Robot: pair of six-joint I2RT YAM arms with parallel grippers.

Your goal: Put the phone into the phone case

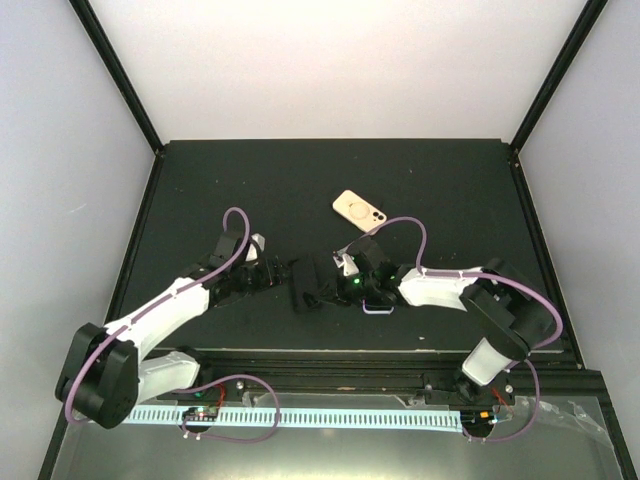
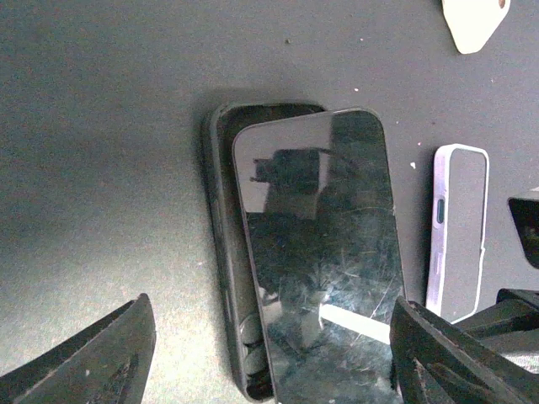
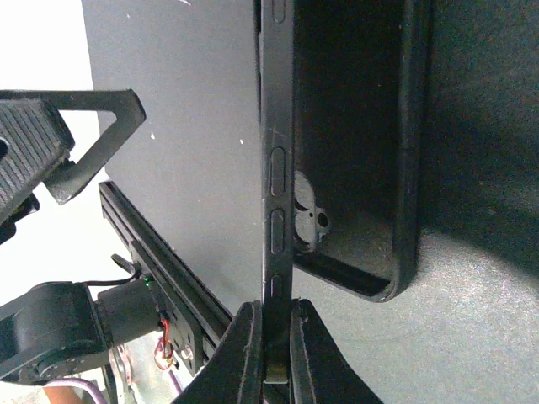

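The phone (image 2: 316,252), stiff, glassy and probably slick, is lying askew over the phone case (image 2: 221,252), which is showing at its nine o'clock side. The right gripper (image 3: 274,345) is apparently pinching its thin edge. The left gripper (image 2: 271,316) is hanging spread, holding nothing.

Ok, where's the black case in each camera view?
Top: case just left of picture centre.
Left wrist: case left of centre, mostly covered by the phone.
Right wrist: case upper right, its inside showing.
Shared landmark: the phone, edge-on along the case's left in the right wrist view.
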